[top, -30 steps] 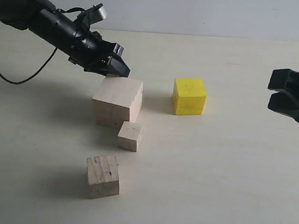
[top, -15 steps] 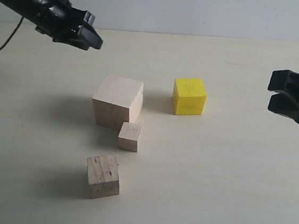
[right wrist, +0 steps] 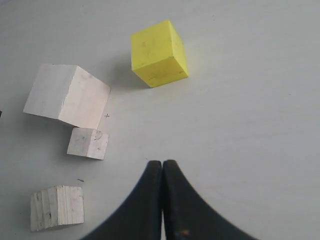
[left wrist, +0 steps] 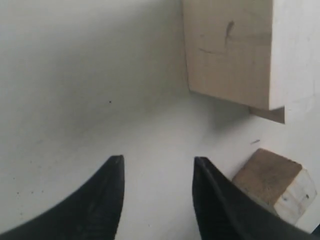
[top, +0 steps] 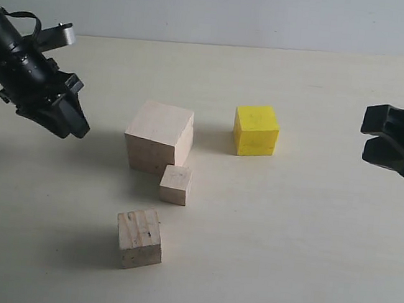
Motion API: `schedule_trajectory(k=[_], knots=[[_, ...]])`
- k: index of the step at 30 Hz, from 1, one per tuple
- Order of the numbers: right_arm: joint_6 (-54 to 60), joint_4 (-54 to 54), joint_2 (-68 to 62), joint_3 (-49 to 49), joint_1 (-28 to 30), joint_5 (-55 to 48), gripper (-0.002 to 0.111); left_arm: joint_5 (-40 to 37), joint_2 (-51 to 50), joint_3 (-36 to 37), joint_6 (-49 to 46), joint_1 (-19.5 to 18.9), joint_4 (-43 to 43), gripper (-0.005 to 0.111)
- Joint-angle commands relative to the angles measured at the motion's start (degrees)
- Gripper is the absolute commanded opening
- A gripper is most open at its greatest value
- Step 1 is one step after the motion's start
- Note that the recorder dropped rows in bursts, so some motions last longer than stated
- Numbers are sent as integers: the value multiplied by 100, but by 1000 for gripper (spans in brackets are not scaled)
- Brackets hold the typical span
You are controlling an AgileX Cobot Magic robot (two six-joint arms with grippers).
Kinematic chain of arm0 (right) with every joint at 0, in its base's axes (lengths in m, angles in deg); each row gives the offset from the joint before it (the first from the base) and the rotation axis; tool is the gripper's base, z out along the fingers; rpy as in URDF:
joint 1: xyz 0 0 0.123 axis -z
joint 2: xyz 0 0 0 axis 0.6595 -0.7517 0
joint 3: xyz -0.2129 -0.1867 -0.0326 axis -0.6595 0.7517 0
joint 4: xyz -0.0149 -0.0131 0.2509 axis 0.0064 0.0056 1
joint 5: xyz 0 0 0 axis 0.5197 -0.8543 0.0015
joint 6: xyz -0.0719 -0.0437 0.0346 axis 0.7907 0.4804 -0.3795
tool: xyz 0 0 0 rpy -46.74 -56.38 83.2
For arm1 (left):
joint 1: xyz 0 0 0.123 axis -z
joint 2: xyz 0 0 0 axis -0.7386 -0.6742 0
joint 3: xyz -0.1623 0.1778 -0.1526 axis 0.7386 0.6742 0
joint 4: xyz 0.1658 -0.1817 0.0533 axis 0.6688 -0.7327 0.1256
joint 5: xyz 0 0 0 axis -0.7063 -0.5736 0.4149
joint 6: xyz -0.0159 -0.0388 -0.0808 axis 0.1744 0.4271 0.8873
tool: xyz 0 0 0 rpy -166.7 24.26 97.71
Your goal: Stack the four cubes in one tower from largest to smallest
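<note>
Jaws apart and empty on left gripper, shut on right gripper.
Risks clipping small cube just beside large cube, shoving base askew.

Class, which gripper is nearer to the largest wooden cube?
Left. The left gripper hangs beside the largest wooden cube; the right gripper sits far beyond the yellow cube.

right end effector partly cropped

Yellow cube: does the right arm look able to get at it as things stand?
Probably yes: the yellow cube stands apart from the wooden cubes, with bare table between it and the right end effector, which is shut and must open first.
</note>
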Motion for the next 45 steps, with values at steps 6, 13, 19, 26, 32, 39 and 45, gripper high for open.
schedule_trajectory(k=[6,13,19,26,32,39,45], knots=[[207,-5,-5,-37,-5,144,0,-211,185,76,-877,607,62,44],[346,-15,-5,-37,-5,184,0,818,187,76,-1011,1257,686,44],[346,-15,-5,-37,-5,184,0,1115,122,76,-1011,1436,751,44],[346,-15,-5,-37,-5,184,0,1073,-233,76,-1011,1471,472,44],[346,-15,-5,-37,-5,184,0,1301,-326,76,-828,1651,212,44],[346,-15,-5,-37,-5,184,0,1496,-326,76,-635,1768,-196,44],[346,-15,-5,-37,-5,184,0,1548,-326,76,-635,1815,-448,44]])
